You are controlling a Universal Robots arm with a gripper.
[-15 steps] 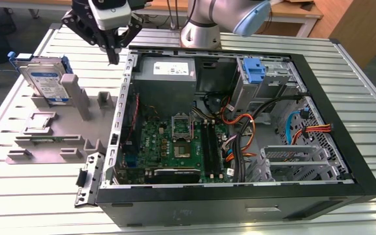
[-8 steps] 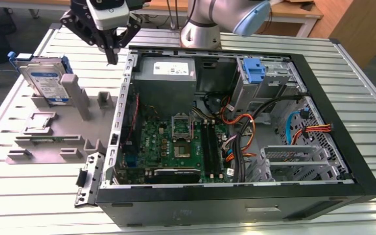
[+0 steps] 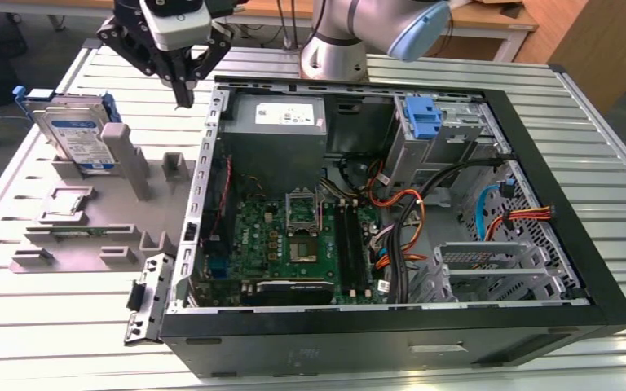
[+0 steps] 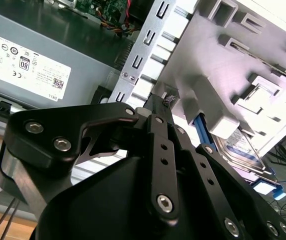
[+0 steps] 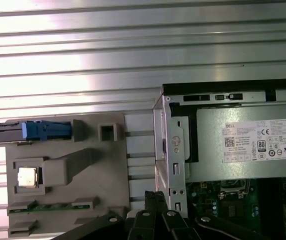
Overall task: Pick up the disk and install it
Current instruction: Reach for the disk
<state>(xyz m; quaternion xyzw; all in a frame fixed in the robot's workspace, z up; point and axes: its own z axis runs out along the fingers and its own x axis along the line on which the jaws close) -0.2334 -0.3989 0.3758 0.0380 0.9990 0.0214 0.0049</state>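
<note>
The disk (image 3: pixel 77 137), a silver hard drive with a white-and-blue label in a blue bracket, stands on edge in the grey fixture (image 3: pixel 95 213) at the exterior view's left. My gripper (image 3: pixel 186 99) hangs above the gap between that fixture and the open computer case (image 3: pixel 400 326), to the right of the disk and apart from it. Its fingers are shut with nothing between them. In the second wrist view the disk (image 4: pixel 244 151) lies beyond the shut gripper (image 4: pixel 162 100). In the first wrist view the disk (image 5: pixel 38 131) shows edge-on, away from the gripper (image 5: pixel 155 197).
The case holds a grey power supply (image 3: pixel 278 118), a motherboard (image 3: pixel 297 244), coloured cables and a metal drive cage with a blue latch (image 3: pixel 424 120). Other small parts sit in the fixture's slots. All of it rests on a slatted metal table (image 3: pixel 52 326).
</note>
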